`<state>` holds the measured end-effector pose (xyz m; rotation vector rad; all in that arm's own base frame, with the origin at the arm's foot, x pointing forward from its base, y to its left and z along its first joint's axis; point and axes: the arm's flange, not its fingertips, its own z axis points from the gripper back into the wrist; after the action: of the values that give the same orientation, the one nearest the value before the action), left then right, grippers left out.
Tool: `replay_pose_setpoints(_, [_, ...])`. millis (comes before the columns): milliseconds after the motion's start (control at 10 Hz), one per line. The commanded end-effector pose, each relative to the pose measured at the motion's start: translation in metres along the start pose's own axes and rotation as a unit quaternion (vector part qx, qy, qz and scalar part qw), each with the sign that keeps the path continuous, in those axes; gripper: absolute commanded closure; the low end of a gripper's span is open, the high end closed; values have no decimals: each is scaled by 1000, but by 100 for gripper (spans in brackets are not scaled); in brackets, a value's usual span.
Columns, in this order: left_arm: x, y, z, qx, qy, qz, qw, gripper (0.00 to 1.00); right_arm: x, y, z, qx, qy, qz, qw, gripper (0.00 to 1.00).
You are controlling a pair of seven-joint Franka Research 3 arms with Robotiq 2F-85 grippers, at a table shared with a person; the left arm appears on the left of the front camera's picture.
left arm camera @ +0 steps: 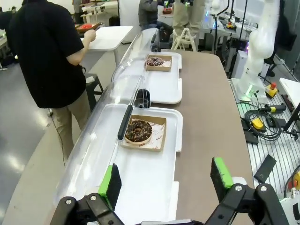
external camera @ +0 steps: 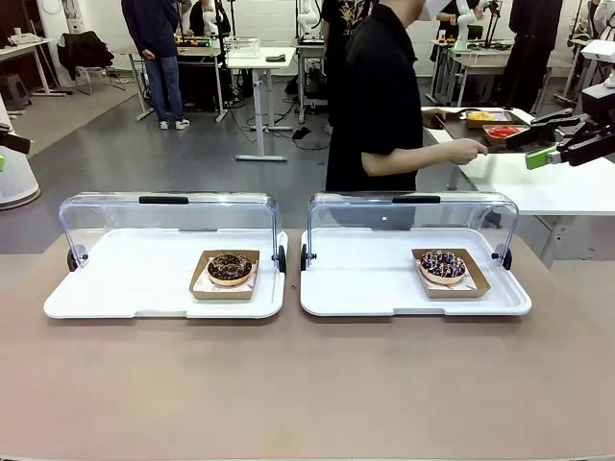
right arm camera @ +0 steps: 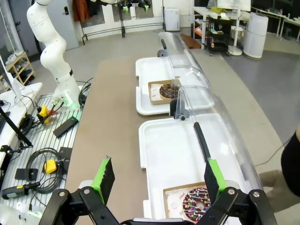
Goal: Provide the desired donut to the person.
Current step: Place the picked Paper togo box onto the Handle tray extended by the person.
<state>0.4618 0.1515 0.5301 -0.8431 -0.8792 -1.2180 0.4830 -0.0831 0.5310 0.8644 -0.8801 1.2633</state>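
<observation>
Two donuts sit in cardboard trays on the table. A chocolate donut [external camera: 230,268] [left arm camera: 138,131] [right arm camera: 168,90] lies in the left white tray [external camera: 115,288]. A sprinkled donut [external camera: 443,265] [left arm camera: 155,61] [right arm camera: 199,204] lies in the right white tray [external camera: 365,288]. The person [external camera: 380,96] [left arm camera: 44,51] stands behind the table, turned away, one hand [external camera: 478,147] stretched toward a side table. My left gripper [left arm camera: 165,176] hangs open above the left tray's end. My right gripper [external camera: 540,140] [right arm camera: 157,174] is open, high off the table's right end, holding nothing.
Clear domed lids [external camera: 168,213] [external camera: 413,209] stand rolled back along the far side of both trays. A white side table [external camera: 538,182] with food trays [external camera: 490,118] is at the back right. The brown tabletop [external camera: 307,384] runs bare in front of the trays. Cables and tools [left arm camera: 262,124] lie beside the arm bases.
</observation>
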Motion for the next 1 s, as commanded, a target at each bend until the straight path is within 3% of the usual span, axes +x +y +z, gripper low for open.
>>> replay_pose_setpoints(0, [4,10,2,-14,-13,-24,1000,0,1,1,-1,3,-2,-1,1000,0])
replay_pose_setpoints(900, [4,3,-1,-6,-1,-4,1000,0,1,1,-1,3,-2,-1,1000,0])
